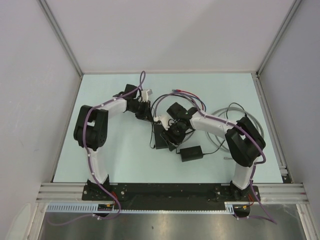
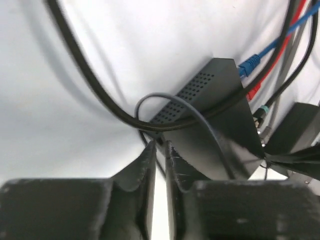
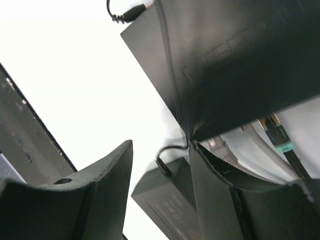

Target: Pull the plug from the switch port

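The flat black switch lies mid-table; it also shows in the left wrist view and the right wrist view. A small black plug with a thin black lead sits in the switch's near left corner. My left gripper is at the far left corner, and its jaws are nearly closed. My right gripper is open over the switch's near right corner, and its right finger touches that corner.
A black power adapter lies just right of the switch and shows below my right jaws. A blue plug and a red cable enter the switch's right edge. A grey cable coil lies at the right.
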`<state>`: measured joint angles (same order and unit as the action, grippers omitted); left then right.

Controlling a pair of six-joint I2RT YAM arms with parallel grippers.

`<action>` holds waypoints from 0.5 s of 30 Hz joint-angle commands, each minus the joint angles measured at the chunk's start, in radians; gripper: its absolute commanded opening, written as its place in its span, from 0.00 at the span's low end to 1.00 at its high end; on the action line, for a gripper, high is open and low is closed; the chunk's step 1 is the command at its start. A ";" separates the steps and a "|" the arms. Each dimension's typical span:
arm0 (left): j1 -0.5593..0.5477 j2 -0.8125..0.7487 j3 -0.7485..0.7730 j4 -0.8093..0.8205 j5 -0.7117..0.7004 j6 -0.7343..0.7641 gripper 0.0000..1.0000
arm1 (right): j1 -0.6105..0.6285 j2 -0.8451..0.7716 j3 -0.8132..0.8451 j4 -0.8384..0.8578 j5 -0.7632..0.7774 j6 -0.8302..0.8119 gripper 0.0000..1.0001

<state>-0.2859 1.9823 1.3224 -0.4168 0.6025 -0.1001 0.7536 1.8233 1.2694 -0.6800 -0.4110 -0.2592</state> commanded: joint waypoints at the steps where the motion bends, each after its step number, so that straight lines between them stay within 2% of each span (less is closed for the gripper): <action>1: 0.030 -0.152 0.038 -0.017 -0.065 -0.016 0.29 | -0.082 -0.041 0.096 -0.075 -0.031 -0.046 0.54; 2: 0.031 -0.181 0.043 -0.031 -0.098 -0.033 0.44 | -0.118 -0.029 0.154 -0.128 -0.043 -0.087 0.54; 3: 0.031 -0.203 0.053 -0.089 -0.187 -0.038 0.51 | -0.140 -0.012 0.197 -0.162 -0.055 -0.119 0.54; 5: 0.040 -0.243 0.092 -0.160 -0.251 -0.026 0.66 | -0.177 0.064 0.267 -0.252 -0.080 -0.176 0.50; 7: 0.066 -0.258 0.107 -0.256 -0.299 0.011 0.70 | -0.246 0.132 0.401 -0.308 -0.100 -0.250 0.48; 10: 0.117 -0.272 0.106 -0.349 -0.270 0.082 0.69 | -0.344 0.266 0.592 -0.398 -0.185 -0.265 0.45; 12: 0.129 -0.303 0.110 -0.331 -0.181 0.124 0.61 | -0.384 0.339 0.683 -0.406 -0.212 -0.306 0.41; 13: 0.128 -0.316 0.110 -0.301 -0.020 0.144 0.57 | -0.390 0.358 0.708 -0.429 -0.227 -0.336 0.39; 14: 0.120 -0.345 0.109 -0.263 0.041 0.145 0.47 | -0.393 0.388 0.725 -0.438 -0.233 -0.366 0.39; 15: 0.108 -0.350 0.122 -0.176 0.080 0.134 0.40 | -0.396 0.396 0.735 -0.440 -0.235 -0.397 0.38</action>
<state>-0.1658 1.7058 1.4120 -0.6773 0.4381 -0.0277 0.3737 2.1609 1.9213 -0.9974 -0.5701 -0.5209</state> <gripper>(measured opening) 0.532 0.397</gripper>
